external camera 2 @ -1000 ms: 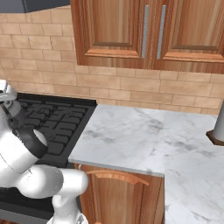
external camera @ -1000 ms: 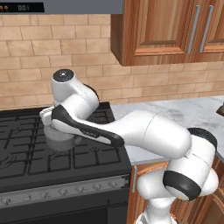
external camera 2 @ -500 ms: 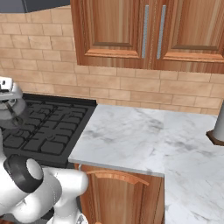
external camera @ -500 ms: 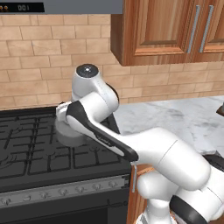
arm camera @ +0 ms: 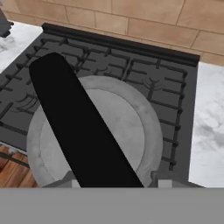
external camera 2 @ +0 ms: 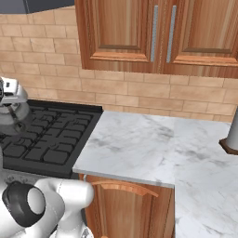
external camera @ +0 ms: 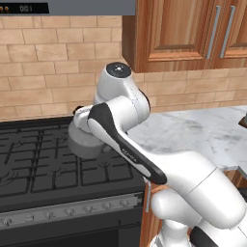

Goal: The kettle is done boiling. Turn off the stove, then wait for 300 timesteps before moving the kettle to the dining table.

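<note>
- Grey metal kettle (arm camera: 127,127) hangs above the black stove (arm camera: 175,109) grates; the arm hides most of it from the left base camera.
- Its dark handle (arm camera: 78,127) runs up between the gripper (arm camera: 114,183) fingers, which clamp it; fingertips are cut off.

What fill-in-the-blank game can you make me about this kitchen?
1. The hand holds the kettle by its dark ____.
2. Below the kettle lie the black grates of the ____.
3. The wall at the back is made of tan ____.
4. The cupboards up high are made of ____.

Missing words: handle; stove; bricks; wood.
</note>
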Available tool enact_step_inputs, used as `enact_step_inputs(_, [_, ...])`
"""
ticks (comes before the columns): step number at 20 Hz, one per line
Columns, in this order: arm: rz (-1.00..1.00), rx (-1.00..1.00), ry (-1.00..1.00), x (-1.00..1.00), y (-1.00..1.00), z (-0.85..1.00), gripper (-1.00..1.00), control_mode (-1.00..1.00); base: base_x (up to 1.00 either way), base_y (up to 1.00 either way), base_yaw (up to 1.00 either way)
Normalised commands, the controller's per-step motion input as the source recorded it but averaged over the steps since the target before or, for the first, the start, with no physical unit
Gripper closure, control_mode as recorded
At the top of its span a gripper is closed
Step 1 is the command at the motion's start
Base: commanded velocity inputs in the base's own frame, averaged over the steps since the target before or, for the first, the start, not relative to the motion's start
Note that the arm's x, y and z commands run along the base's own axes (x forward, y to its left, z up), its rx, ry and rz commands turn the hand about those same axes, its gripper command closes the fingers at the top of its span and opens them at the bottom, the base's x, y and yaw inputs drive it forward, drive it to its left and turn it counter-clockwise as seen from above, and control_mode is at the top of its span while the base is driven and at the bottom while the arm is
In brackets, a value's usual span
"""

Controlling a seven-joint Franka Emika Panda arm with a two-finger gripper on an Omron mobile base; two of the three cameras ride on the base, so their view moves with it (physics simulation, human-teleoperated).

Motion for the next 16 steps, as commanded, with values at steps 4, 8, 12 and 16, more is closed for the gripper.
enact_step_inputs(4, [0.00,0.00,0.01,0.00,0.00,0.00,1.00,-1.00,0.00,0.00,0.00])
enact_step_inputs(8, [0.00,0.00,0.00,0.00,0.00,0.00,1.00,-1.00,0.00,0.00,0.00])
enact_step_inputs(12, [0.00,0.00,-0.01,-0.06,0.02,0.00,1.00,1.00,-0.17,0.08,-0.02])
enact_step_inputs(16, [0.00,0.00,0.00,0.00,0.00,0.00,1.00,1.00,-0.26,0.25,-0.09])
